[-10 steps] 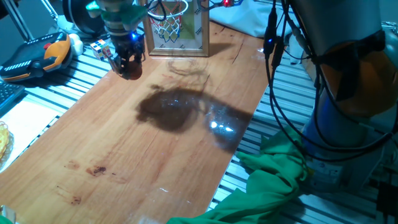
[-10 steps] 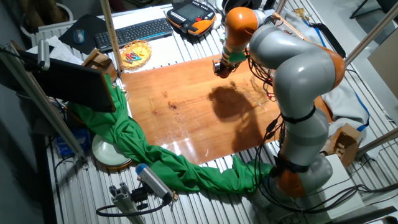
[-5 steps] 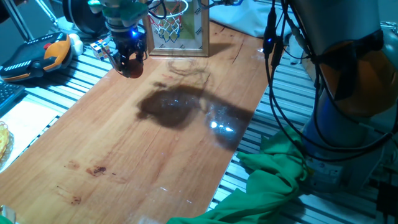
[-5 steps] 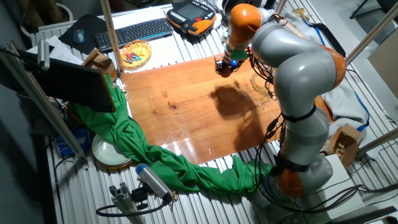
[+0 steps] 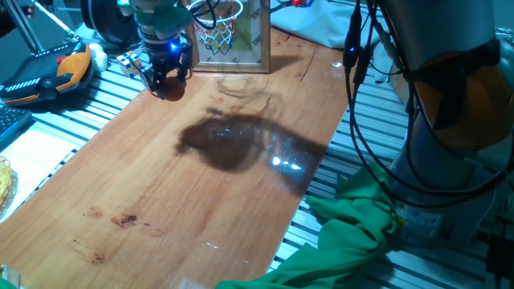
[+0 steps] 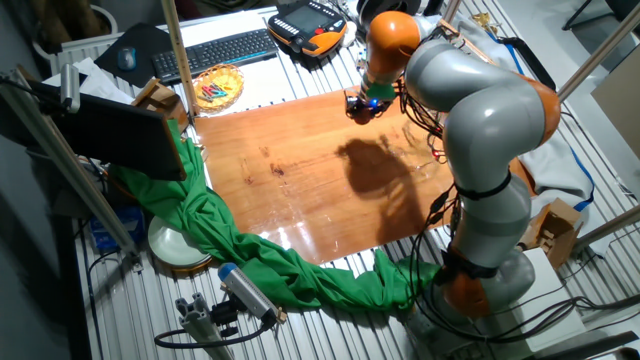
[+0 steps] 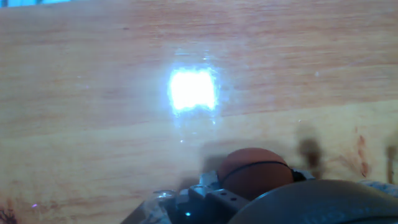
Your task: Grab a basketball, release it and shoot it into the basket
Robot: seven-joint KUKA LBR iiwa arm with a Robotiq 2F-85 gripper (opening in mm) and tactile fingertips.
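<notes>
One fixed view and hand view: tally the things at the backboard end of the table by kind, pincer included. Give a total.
Basketball: 1
Basket: 1
Puzzle cube: 1
Pincer: 1
Total: 4

The wooden desk (image 5: 201, 201) is open from its middle toward 6 o'clock. At 12 o'clock the basket (image 5: 229, 32) blocks the far edge. The pincer (image 5: 167, 80) hangs just beside it, and the puzzle cube (image 5: 128, 62) sits at 10 o'clock.
</notes>
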